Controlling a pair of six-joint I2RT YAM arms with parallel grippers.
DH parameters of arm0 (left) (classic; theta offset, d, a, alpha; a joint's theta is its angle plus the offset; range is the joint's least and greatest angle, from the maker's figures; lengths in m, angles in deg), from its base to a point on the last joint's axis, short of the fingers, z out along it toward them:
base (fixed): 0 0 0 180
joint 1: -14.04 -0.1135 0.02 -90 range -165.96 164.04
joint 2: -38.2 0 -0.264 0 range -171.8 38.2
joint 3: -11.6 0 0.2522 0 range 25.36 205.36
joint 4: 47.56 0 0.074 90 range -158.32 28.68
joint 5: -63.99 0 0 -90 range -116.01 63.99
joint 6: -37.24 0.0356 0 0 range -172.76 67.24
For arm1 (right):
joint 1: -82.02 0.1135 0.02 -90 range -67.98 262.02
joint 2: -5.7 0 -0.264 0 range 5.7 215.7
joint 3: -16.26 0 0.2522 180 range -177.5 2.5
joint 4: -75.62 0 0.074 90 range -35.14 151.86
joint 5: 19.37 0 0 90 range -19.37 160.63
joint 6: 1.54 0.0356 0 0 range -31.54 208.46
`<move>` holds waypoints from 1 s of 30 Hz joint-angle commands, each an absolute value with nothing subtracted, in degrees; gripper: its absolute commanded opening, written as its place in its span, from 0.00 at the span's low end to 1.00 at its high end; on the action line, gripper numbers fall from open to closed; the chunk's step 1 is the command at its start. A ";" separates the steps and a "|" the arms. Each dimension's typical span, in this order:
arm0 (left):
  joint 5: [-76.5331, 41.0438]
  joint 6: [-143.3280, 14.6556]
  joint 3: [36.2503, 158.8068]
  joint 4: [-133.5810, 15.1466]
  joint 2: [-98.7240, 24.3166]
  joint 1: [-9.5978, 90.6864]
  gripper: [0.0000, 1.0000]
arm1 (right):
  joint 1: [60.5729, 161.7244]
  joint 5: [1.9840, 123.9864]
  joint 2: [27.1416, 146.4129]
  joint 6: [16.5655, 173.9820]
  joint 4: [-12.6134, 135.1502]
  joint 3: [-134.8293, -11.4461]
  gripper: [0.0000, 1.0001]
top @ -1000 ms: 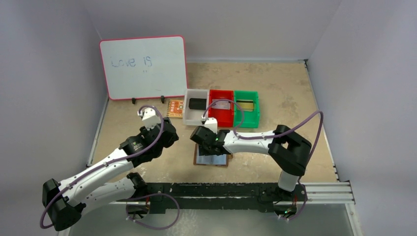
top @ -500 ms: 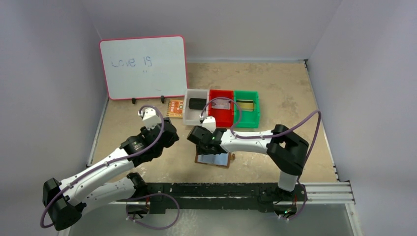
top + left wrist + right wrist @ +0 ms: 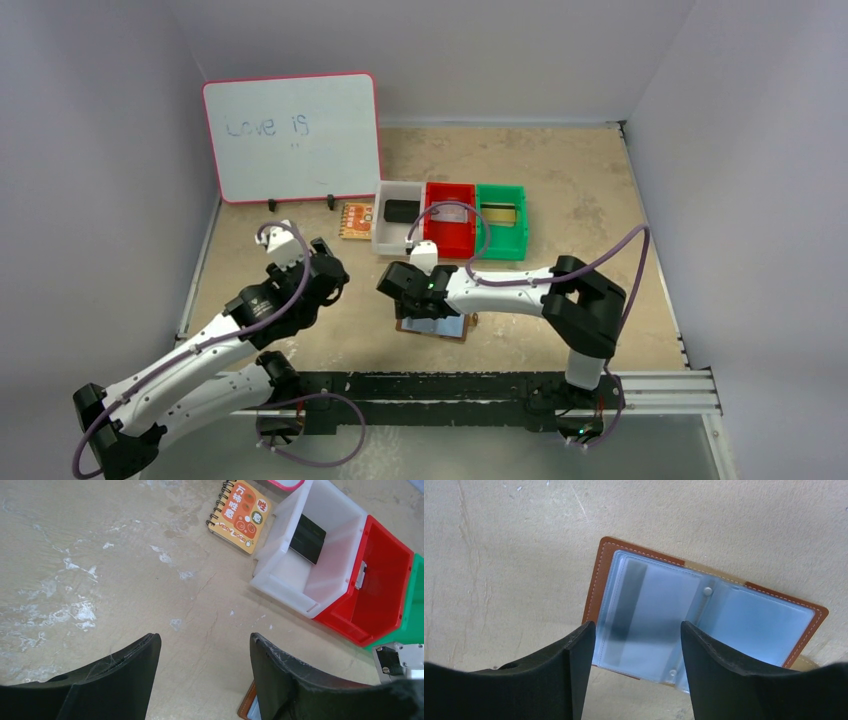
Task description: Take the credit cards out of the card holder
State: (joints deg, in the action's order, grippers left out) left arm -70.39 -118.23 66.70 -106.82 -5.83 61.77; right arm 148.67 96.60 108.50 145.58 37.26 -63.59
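Note:
The brown card holder lies open and flat on the table, its two pale blue pocket panels facing up. It also shows in the top view. A credit card with a dark stripe sits in its left pocket. My right gripper is open and empty, hovering over the holder's left half, and it also shows in the top view. My left gripper is open and empty over bare table, left of the holder. Only a corner of the holder shows in the left wrist view.
Behind the holder stand a white bin with a black card, a red bin with a pale card and a green bin with a card. An orange spiral notebook and a whiteboard are at the back left.
My left arm has moved slightly to the left, away from the holder. My right gripper has barely moved and stays over the holder.

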 commanded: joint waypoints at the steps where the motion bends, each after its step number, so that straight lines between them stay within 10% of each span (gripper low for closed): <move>1: -73.68 -120.10 67.70 -108.01 -4.28 61.59 0.65 | 148.81 97.70 109.40 149.94 34.94 -62.77 0.66; 18: -73.07 -120.43 67.46 -108.46 -4.05 61.59 0.65 | 148.69 94.77 108.76 149.36 40.22 -58.85 0.49; 30: -62.96 -116.98 64.84 -98.36 -6.03 61.59 0.65 | 146.23 84.92 99.24 141.93 62.86 -46.69 0.19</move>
